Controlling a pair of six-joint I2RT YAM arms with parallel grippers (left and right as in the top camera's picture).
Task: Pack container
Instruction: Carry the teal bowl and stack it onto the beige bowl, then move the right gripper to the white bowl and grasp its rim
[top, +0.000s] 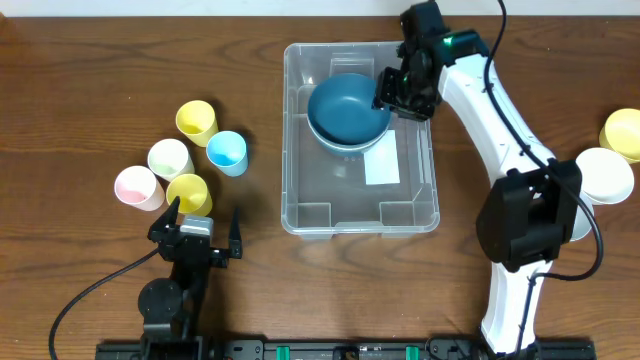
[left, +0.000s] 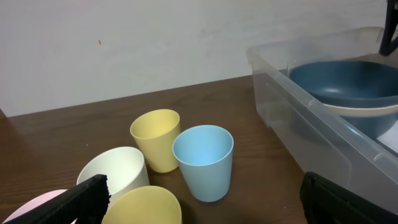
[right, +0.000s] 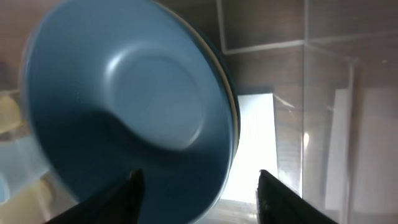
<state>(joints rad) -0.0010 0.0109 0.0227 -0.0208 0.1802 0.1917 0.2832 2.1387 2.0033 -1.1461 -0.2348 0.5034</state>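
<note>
Closest in, the two dark fingers of my right gripper (right: 199, 186) stand apart at the bottom of the wrist view, pinching nothing. The near edge of a blue bowl (right: 124, 106) lies just beyond the gap between them. The bowl fills most of that view, slightly blurred.

From overhead, my right arm (top: 500, 110) rises from its base at the near right of the table (top: 80, 60). It bends at the dark elbow and runs a long white link back and to the left. The wrist folds down, so the gripper dips into the far right corner of the container (top: 290, 140).

The container sits in the middle of the table, clear-walled, with a white label (top: 382, 160) on its floor. The blue bowl lies in the far half, nested on a paler bowl (left: 367, 111) whose rim shows under it.

My left arm (top: 170, 295) is folded low by the near edge. My left gripper (top: 206, 212) points away from the base and its fingers are spread wide with nothing between them. Just ahead stands a cluster of cups: a yellow cup (top: 188, 190) nearest, a pink cup (top: 137, 186), a whitish cup (top: 169, 158), a light blue cup (top: 227, 152) and a second yellow cup (top: 196, 120). All stand upright, left of the container.
</note>
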